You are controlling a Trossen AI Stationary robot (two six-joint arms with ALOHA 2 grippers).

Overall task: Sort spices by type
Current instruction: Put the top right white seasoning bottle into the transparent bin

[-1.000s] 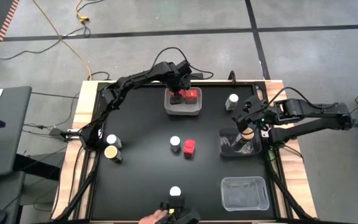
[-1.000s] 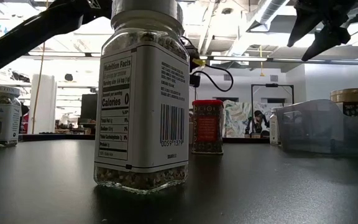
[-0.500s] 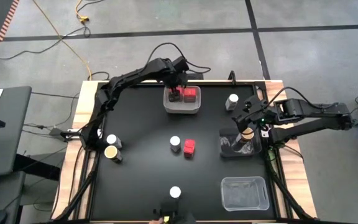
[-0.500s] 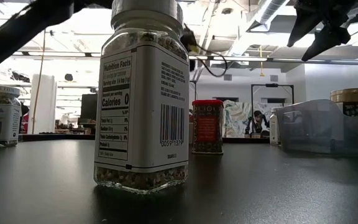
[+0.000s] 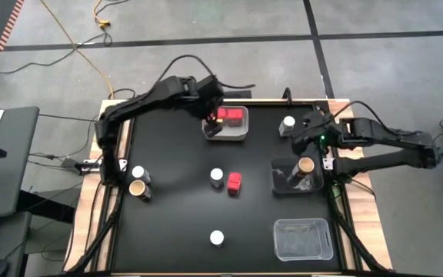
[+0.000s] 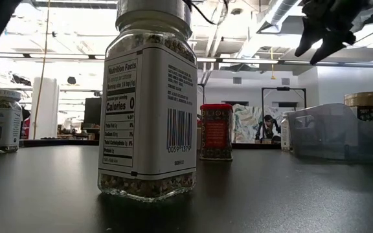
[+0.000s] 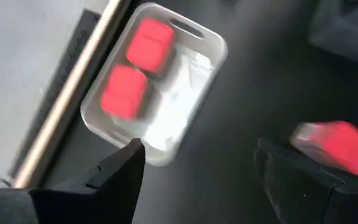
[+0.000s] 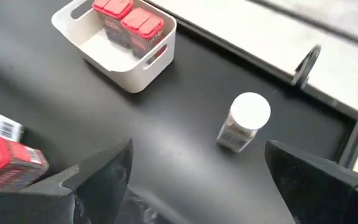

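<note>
At the far middle of the table (image 5: pixel 175 223), over the left rim of the white bin (image 5: pixel 238 136): left gripper (image 5: pixel 209 115), fingers (image 7: pixel 120 171) parted, gripping nothing. Inside that bin, two red boxes (image 7: pixel 149 43) side by side, lids up, filling one end; other end bare.

Toward the far right, above the black surface: right gripper (image 5: pixel 308 140), spread wide, empty. Hangs between a white-lidded jar (image 5: pixel 288 125), upright just beyond it, and a brown jar (image 5: pixel 307 166), upright in a dark tray (image 5: pixel 279 183) just on the near side. Touches neither.

Near the centre, standing close together but apart: a second white-lidded jar (image 5: pixel 217 178) and a loose red box (image 5: pixel 234 181), both upright on the bare top.

By the left edge, just beside each other: a third white-lidded jar (image 5: pixel 138 175) and a tan-lidded jar (image 5: pixel 137 189).

At the near middle, alone: a fourth white-lidded jar (image 5: pixel 217 238), upright, filling much of the low view with its nutrition label and barcode.

At the near right corner: clear plastic bin (image 5: pixel 302 240), with nothing visible inside from above.
</note>
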